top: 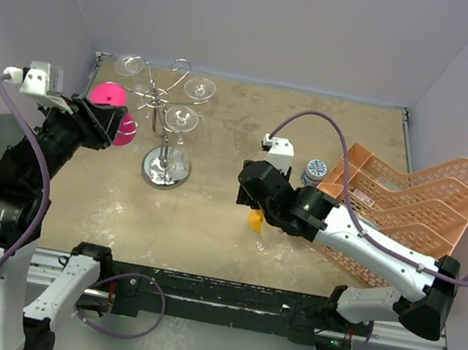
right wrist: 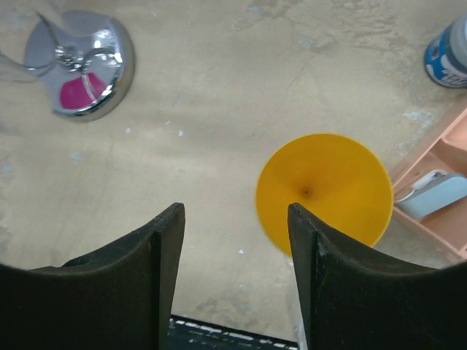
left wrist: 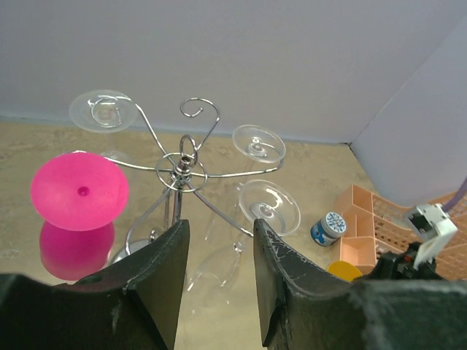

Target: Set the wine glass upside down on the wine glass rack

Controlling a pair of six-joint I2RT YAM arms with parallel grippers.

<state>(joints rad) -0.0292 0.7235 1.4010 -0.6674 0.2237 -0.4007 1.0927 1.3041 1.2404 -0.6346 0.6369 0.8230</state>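
Note:
The chrome wine glass rack [top: 169, 132] stands at the back left on its round mirror base [right wrist: 80, 62]. Three clear glasses hang upside down from its arms [left wrist: 268, 206]. A pink wine glass [top: 110, 103] hangs foot-up on the left arm, and it also shows in the left wrist view [left wrist: 80, 191]. My left gripper [left wrist: 217, 240] is open and empty, just near of the rack, left of the pink glass. A yellow wine glass [right wrist: 323, 188] shows its round foot, its bowl hidden below. My right gripper [right wrist: 235, 219] is open above the table, the yellow foot by its right finger.
A peach plastic crate [top: 410, 206] lies tilted at the right, under the right arm. A small jar with a blue-and-white lid [top: 315, 170] stands beside it, also seen in the left wrist view [left wrist: 330, 227]. Grey walls close the back and sides.

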